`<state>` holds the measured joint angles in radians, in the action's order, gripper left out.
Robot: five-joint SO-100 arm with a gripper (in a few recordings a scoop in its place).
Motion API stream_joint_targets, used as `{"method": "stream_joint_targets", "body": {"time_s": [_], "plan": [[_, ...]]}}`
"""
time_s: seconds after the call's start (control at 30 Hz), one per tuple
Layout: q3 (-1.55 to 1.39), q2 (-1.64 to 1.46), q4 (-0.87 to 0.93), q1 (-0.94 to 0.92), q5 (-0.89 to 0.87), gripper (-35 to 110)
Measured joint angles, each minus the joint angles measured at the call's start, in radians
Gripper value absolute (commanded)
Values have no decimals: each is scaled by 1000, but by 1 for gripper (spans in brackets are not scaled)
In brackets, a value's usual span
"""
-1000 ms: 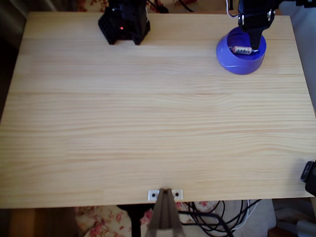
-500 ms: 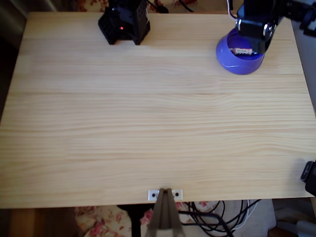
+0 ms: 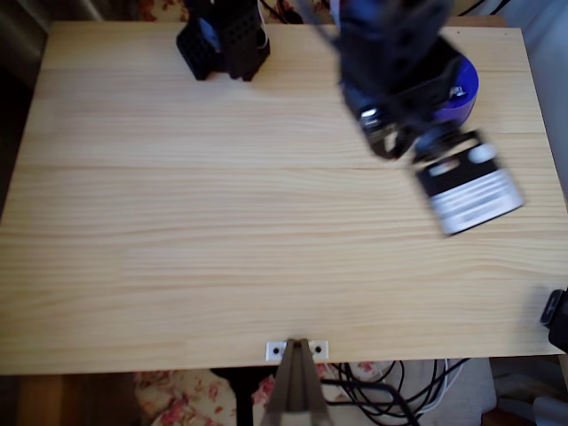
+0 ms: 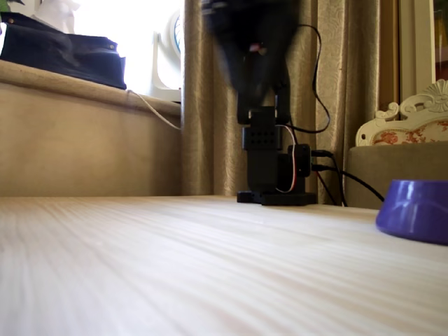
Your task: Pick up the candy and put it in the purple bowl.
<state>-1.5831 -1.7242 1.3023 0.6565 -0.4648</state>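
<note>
- Blurred arm (image 3: 399, 80) high over the wooden table (image 3: 222, 231), partly covering purple bowl (image 3: 463, 89).
- Gripper state: cannot tell, too smeared.
- Bowl resting at table's right edge in the fixed view (image 4: 414, 210).

Purple bowl (image 3: 466, 84) on table (image 3: 222, 231), far-right corner.

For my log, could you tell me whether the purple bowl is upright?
Upright: the purple bowl sits flat on the table, its rim up.
</note>
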Motion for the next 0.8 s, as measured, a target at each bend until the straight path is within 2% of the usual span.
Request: {"method": "stream_joint_targets", "body": {"time_s": [0.5,0.8], "plan": [[-405,-371,-153,-483,43,-1],[-634,-627,-166,-649,129,-1]]}}
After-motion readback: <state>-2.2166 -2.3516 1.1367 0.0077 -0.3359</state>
